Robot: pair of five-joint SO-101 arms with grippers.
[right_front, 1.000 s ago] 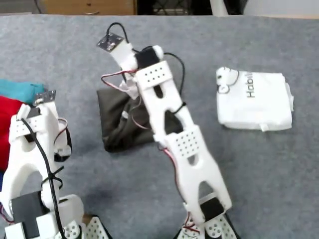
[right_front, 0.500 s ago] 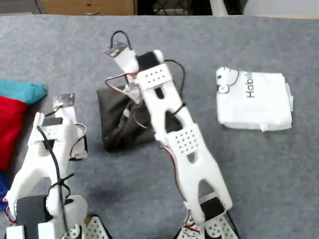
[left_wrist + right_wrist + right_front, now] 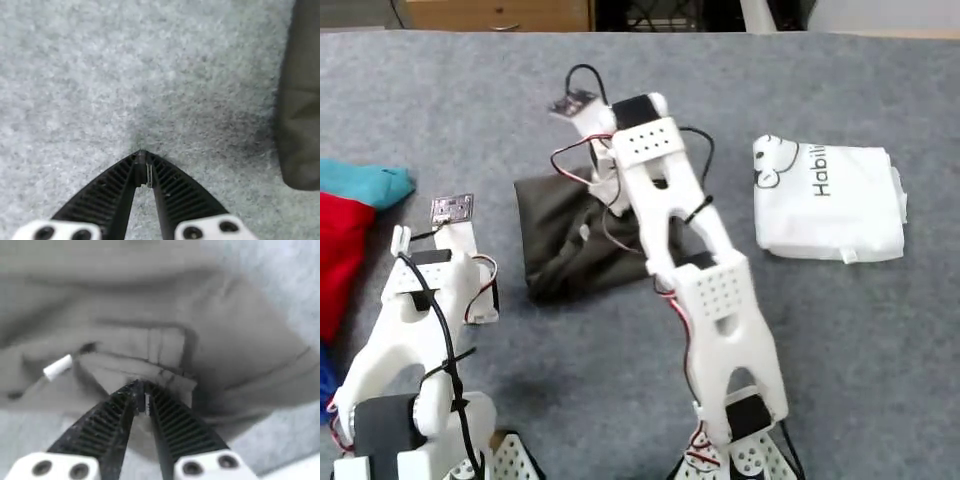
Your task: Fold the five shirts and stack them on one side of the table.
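A dark olive shirt (image 3: 560, 240) lies crumpled mid-table, partly under my right arm (image 3: 660, 190). In the right wrist view my right gripper (image 3: 141, 388) is shut, its tips just over a raised fold of the dark shirt (image 3: 165, 350). My left arm (image 3: 420, 290) stands to the left of that shirt. My left gripper (image 3: 141, 156) is shut and holds nothing, hanging over bare grey cloth with the dark shirt's edge (image 3: 302, 100) off to one side. A folded white shirt (image 3: 830, 200) rests at the right. Teal (image 3: 365, 183) and red (image 3: 340, 250) shirts lie at the left edge.
A grey cloth (image 3: 860, 350) covers the table. A sliver of blue fabric (image 3: 325, 375) shows at the left edge below the red shirt. A wooden cabinet (image 3: 500, 14) stands beyond the far edge. Open room lies front right and along the back.
My left arm has swung right, away from the teal and red shirts and toward the dark shirt. My right arm has shifted right over the dark shirt.
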